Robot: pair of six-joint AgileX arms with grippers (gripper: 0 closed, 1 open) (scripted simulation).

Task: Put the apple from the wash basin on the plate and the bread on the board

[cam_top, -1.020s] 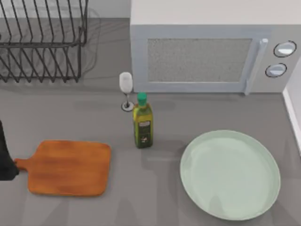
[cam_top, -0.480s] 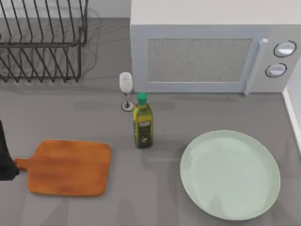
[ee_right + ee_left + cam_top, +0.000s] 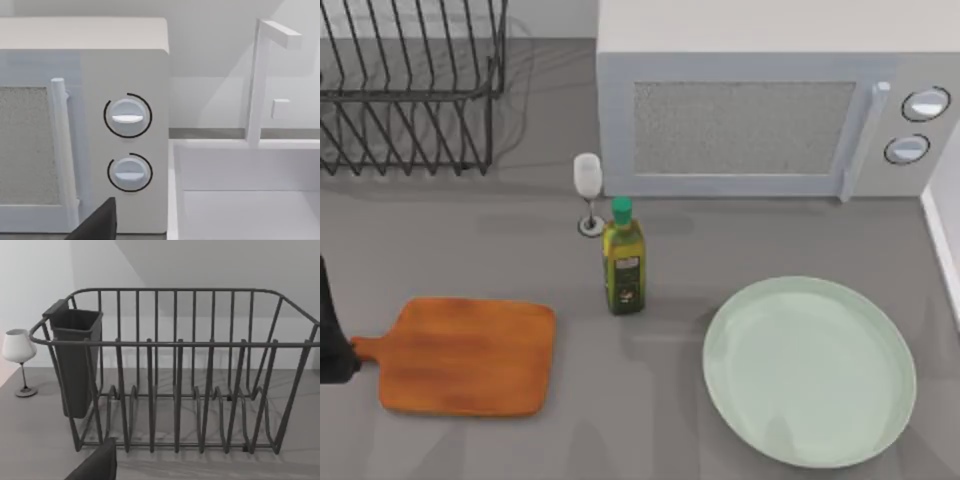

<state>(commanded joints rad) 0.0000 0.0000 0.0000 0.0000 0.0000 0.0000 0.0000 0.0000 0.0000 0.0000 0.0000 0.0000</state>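
The orange-brown board (image 3: 460, 357) lies at the front left of the table, its stub handle pointing left. The pale mint-green plate (image 3: 810, 370) sits at the front right with nothing on it. The apple and the bread are out of view. The white wash basin (image 3: 240, 200) stands just right of the microwave, and the part of it in view is bare. My left arm (image 3: 330, 340) is parked at the left edge beside the board's handle. A dark part of my left gripper (image 3: 95, 465) faces the dish rack. A dark part of my right gripper (image 3: 95, 222) faces the microwave's knobs.
A green oil bottle (image 3: 623, 260) and a wine glass (image 3: 587, 190) stand mid-table between board and plate. The microwave (image 3: 770, 100) takes up the back right and a black wire dish rack (image 3: 410, 90) the back left. A white faucet (image 3: 260, 80) rises behind the basin.
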